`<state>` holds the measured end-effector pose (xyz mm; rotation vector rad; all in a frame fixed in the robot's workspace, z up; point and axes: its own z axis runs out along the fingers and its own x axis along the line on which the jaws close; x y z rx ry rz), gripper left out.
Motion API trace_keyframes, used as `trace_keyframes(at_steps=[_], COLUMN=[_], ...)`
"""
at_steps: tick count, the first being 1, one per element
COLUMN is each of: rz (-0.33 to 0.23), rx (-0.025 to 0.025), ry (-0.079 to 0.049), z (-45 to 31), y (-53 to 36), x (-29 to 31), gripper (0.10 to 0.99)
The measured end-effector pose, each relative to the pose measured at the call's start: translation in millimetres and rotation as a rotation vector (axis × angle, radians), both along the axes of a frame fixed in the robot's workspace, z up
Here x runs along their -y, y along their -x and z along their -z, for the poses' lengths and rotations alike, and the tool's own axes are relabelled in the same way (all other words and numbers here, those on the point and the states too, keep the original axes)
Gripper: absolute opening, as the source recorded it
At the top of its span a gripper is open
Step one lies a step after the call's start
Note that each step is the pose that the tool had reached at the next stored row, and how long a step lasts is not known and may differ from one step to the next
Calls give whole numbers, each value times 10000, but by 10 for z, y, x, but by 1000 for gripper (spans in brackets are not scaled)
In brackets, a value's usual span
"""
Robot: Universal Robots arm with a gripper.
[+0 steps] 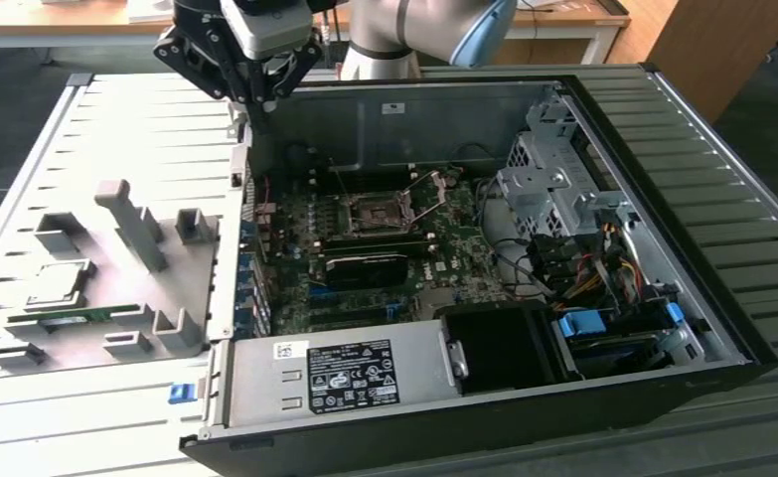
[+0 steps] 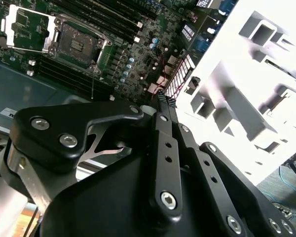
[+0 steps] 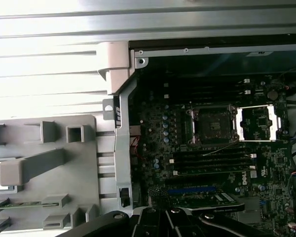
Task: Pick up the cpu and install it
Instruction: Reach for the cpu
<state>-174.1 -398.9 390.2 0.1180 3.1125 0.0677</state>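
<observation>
The computer case (image 1: pixel 522 422) is matt black metal. Beside it are a fixture tray (image 1: pixel 123 293) of matt grey plastic and the cpu (image 1: pixel 55 283), its top dull silvery metal. Inside the case, the power supply (image 1: pixel 262 363) is bare grey metal.

The desk (image 1: pixel 746 199) is a light grey metal surface with parallel ribs running across it, and it spans the exterior view from edge to edge. Two items rest directly on it:

- An open computer case (image 1: pixel 415 119) lies on its side and occupies the centre and right of the frame.
- A grey holder tray (image 1: pixel 123 288) with raised blocks and slots lies flat at the left of the frame, with its edge just beside the case wall.

The first wrist view shows the same ribbed desk (image 3: pixel 49 64), tray (image 3: pixel 54 143) and case frame (image 3: pixel 123 123).
</observation>
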Motion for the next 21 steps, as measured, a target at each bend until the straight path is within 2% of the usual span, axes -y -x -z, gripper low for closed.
trace_keyframes(at_steps=[21], rz=[1], rx=[0], ry=[0], z=[15], y=[152], x=[0], gripper=[106])
